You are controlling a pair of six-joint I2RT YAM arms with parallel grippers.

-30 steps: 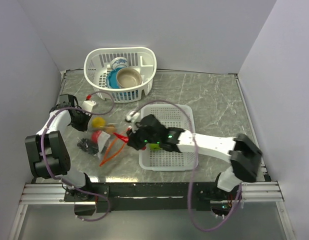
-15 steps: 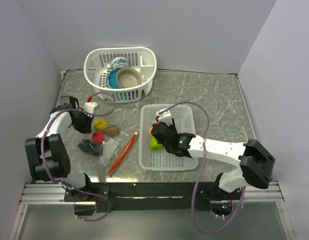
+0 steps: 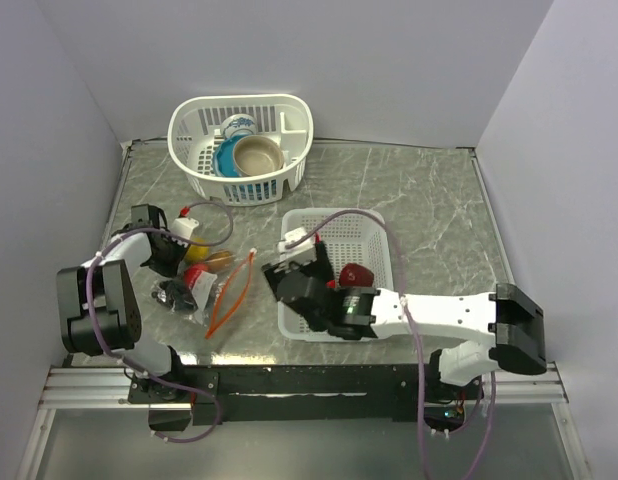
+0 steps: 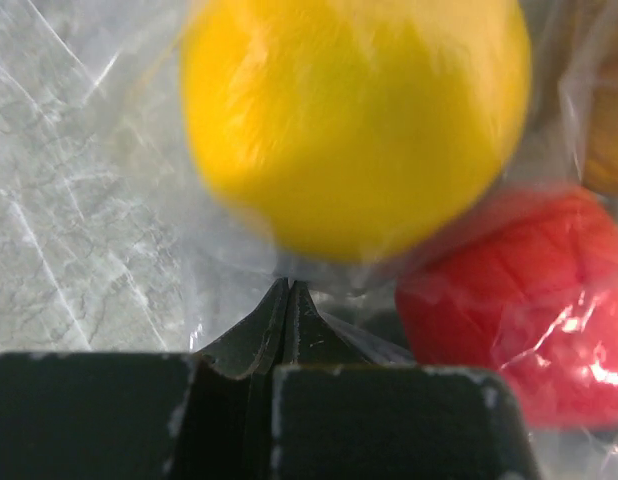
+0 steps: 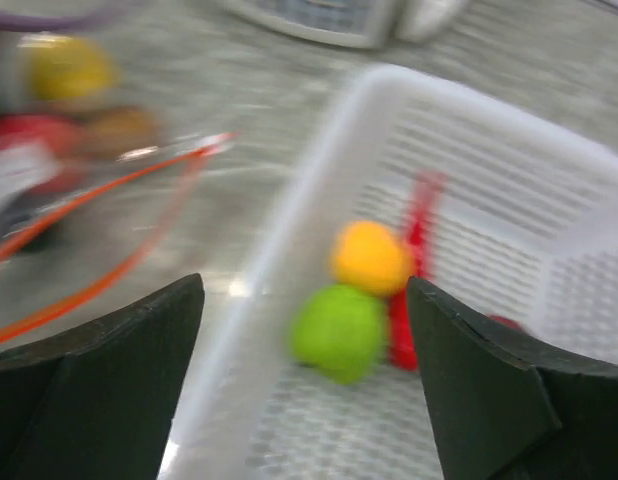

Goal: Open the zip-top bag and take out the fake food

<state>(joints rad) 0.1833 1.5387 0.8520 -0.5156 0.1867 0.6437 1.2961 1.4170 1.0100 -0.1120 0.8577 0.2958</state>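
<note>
Left wrist view: my left gripper [image 4: 286, 300] clenched on clear crinkly zip-top bag [image 4: 99, 180]; right wrist view: its orange-red zip strip [image 3: 232, 298] lies left of my spread, empty right gripper [image 5: 301, 300].

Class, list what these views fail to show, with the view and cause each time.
1. Top view: green plastic lime and orange plastic fruit, hidden under the right gripper.
2. Right wrist view: red piece beside them, shape lost to motion blur.
3. Left wrist view: yellow plastic fruit cut by the top edge; clear crinkly zip-top bag's mouth out of frame.
</note>
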